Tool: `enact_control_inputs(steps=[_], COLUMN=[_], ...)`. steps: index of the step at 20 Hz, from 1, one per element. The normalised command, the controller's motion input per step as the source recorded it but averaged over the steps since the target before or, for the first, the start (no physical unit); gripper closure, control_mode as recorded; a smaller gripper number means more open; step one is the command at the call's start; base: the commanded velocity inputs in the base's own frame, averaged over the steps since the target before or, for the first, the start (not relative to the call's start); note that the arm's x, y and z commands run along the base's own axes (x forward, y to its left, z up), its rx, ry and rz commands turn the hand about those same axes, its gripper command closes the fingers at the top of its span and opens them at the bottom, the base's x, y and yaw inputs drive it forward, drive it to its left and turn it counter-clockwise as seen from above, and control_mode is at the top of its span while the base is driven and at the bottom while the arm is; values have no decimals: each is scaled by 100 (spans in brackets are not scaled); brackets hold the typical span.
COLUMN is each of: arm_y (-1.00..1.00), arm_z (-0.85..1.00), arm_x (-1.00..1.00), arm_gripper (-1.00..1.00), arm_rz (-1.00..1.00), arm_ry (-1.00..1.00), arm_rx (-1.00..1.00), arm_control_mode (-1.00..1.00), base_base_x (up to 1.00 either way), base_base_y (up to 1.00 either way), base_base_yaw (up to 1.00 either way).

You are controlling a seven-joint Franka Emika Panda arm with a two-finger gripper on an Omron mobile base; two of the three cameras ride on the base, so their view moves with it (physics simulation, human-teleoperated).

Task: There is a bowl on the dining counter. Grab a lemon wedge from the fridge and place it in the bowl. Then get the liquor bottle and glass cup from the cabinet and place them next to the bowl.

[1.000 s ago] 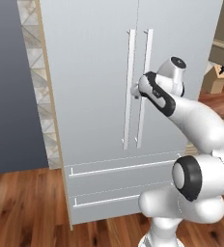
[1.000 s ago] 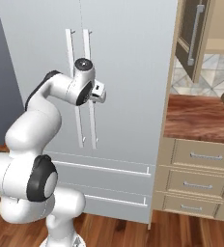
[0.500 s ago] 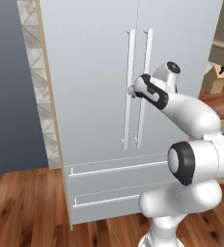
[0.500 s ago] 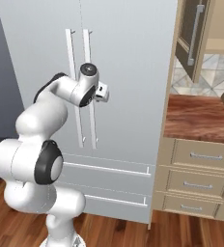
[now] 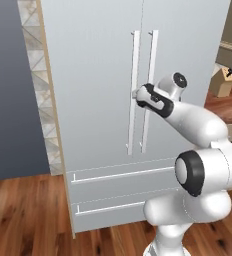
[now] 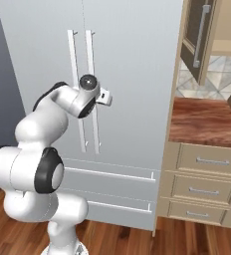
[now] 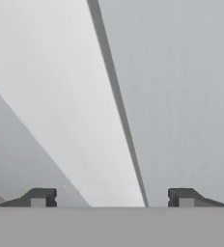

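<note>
Because the lemon sits inside the shut fridge (image 5: 103,75), we set the gripper (image 7: 112,198), jaws apart, astride a handle (image 5: 133,90).

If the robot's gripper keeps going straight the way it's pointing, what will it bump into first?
Most likely the white handle of the fridge. The gripper points at the closed doors with its jaws apart, and that handle runs between the fingertips. The flat door sits right behind it, though how near is hard to tell.
</note>
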Motion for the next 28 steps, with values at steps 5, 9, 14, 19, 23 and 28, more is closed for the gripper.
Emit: enact_control_inputs(steps=[5,9,14,19,23,28], arm_y=[0,-5,-24,-57,-57,-44], arm_z=[-9,0,0,0,0,4], arm_x=[37,-3,-47,-94,-96,-92], arm_gripper=[100,100,100,100,100,-100], arm_rz=[-3,0,0,0,0,0], arm_ry=[0,0,0,0,0,0], arm_rx=[0,0,0,-1,-7,-13], arm_control_mode=[-100,-100,-100,-100,-100,-100], base_base_x=[0,0,0,0,0,0], base_base_y=[0,0,0,0,0,0], base_base_yaw=[0,0,0,0,0,0])
